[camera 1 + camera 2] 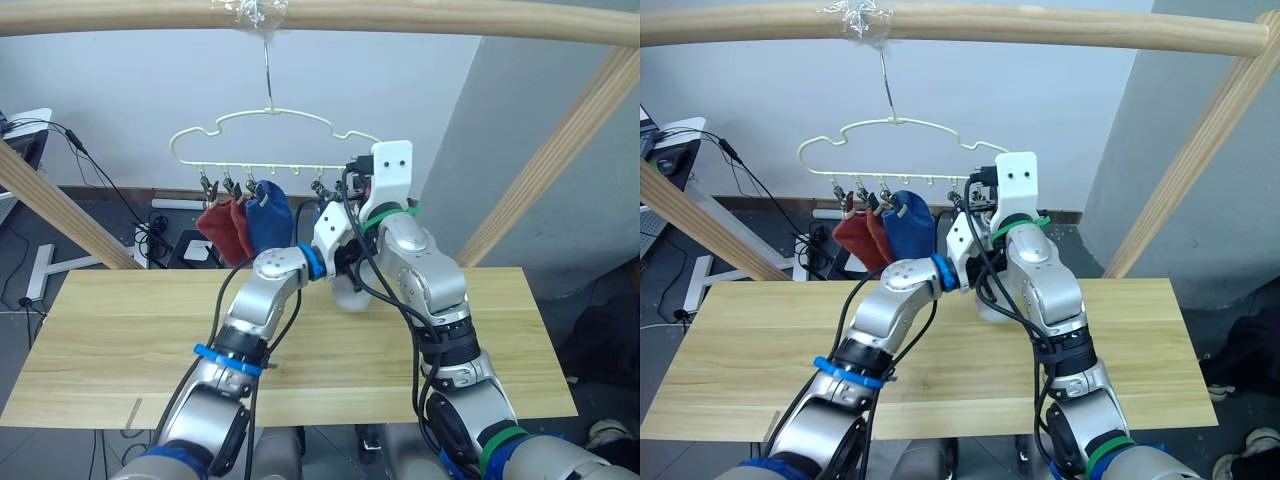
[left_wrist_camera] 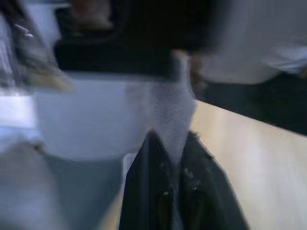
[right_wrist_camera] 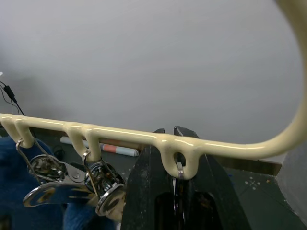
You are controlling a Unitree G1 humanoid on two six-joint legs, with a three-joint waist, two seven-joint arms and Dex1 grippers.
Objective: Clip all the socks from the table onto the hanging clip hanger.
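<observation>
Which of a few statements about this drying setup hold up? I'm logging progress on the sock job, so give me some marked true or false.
1. Two rust red socks hang from the clip hanger. True.
2. The hanger hangs from a metal rail. False: its hook is on a round wooden pole.
3. The left pincer grips a light grey sock. True.
4. The right pincer rests on the table. False: it is raised at the hanger's lower bar, its fingers either side of a clip loop.
5. A blue sock hangs beside the red ones. True.
</observation>
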